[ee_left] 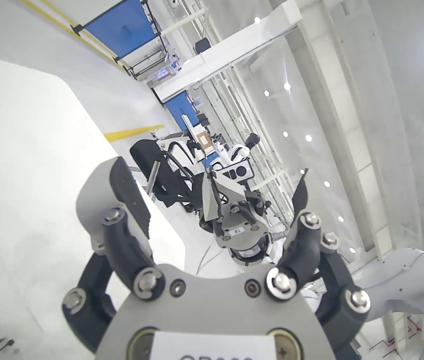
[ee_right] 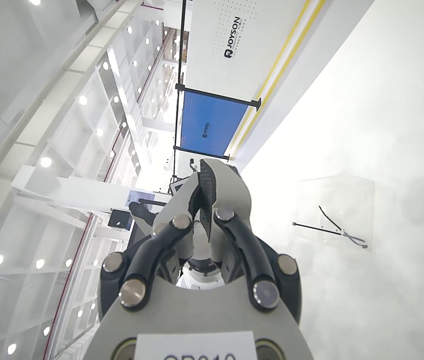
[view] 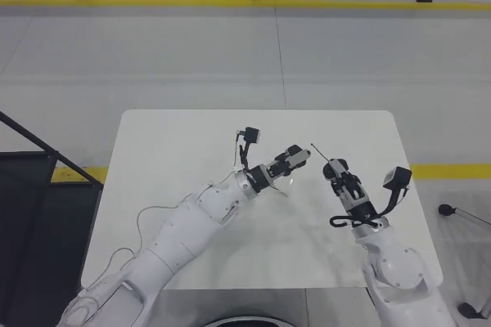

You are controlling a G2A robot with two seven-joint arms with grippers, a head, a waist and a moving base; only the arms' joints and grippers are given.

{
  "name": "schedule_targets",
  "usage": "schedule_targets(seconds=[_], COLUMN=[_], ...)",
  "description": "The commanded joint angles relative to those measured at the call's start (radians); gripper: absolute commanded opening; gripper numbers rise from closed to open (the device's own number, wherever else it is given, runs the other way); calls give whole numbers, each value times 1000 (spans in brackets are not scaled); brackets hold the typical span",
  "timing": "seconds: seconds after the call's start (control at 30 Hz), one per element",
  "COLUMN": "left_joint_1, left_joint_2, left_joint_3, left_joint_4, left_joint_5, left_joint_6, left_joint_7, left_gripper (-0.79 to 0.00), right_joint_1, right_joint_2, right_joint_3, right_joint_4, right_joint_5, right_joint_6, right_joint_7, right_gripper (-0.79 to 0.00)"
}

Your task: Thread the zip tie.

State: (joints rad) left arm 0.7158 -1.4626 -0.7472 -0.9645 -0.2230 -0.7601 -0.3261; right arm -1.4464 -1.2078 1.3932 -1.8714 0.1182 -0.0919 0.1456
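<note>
**Two claws near one held zip tie**

One white surface (view: 188, 245) lies below everything. The left claw (ee_left: 212, 185) hangs near the right claw, its pads spread wide with nothing between them. The right claw (ee_right: 203, 168) has its pads pressed together, and the zip tie is held between them.

The zip tie (ee_right: 317, 228) sticks out from the right claw's tip, on the side where the left claw waits. It is a thin, dark, straight strap. Its long axis leads slantwise away from the right claw: the tail end is nearest that claw's tip and the small head (ee_right: 294, 224) is farthest from it.

The risks, as I judge them:
- **Collision:** the left claw is close enough to the right claw that a careless reach might knock them together.
- **Buckling:** the head's opening is small, so a tail offered off-axis would probably bend instead of entering.
</note>
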Motion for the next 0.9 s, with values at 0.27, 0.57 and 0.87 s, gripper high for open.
schedule_targets(seconds=[0.27, 0.57, 0.87], left_joint_1=[-58, -75, -80], left_joint_2=[-62, -91, -113], left_joint_3=[52, 54, 48], left_joint_4=[122, 178, 209], left_joint_5=[-56, -48, -43], left_joint_6=[-31, -59, -66], left_joint_7=[-36, -42, -55], left_gripper=[-563, -785, -785], right_joint_1=[1, 3, -1], right_joint_2=[-6, -9, -13], right_joint_3=[-5, -2, 2], right_joint_4=[9, 15, 20], right_joint_5=[-12, -18, -20], right_joint_6=[-7, -3, -5], right_joint_7=[-8, -4, -4], right_gripper=[-785, -785, -785])
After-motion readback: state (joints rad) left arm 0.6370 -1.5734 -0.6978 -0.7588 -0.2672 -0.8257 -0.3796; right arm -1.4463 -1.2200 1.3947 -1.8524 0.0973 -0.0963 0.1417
